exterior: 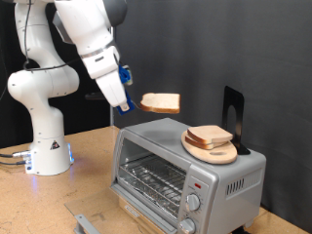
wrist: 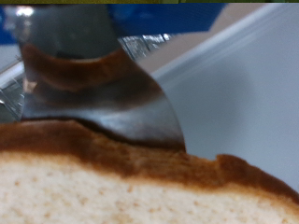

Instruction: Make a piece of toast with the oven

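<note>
My gripper [exterior: 134,106] is shut on a metal utensil that carries the piece of toast [exterior: 161,102], a pale slice with a brown crust. It holds the slice flat in the air above the top left corner of the silver oven [exterior: 219,180]. The oven's door [exterior: 93,220] hangs open and its wire rack [exterior: 151,181] shows inside. In the wrist view the toast [wrist: 131,187] fills the lower part, close up, with the utensil's metal end at its crust.
A round wooden plate [exterior: 216,153] with stacked bread slices [exterior: 210,136] rests on the oven's top, towards the exterior view's right. A black stand [exterior: 232,115] rises behind it. The arm's white base [exterior: 44,146] stands on the wooden table [exterior: 58,200] at the exterior view's left.
</note>
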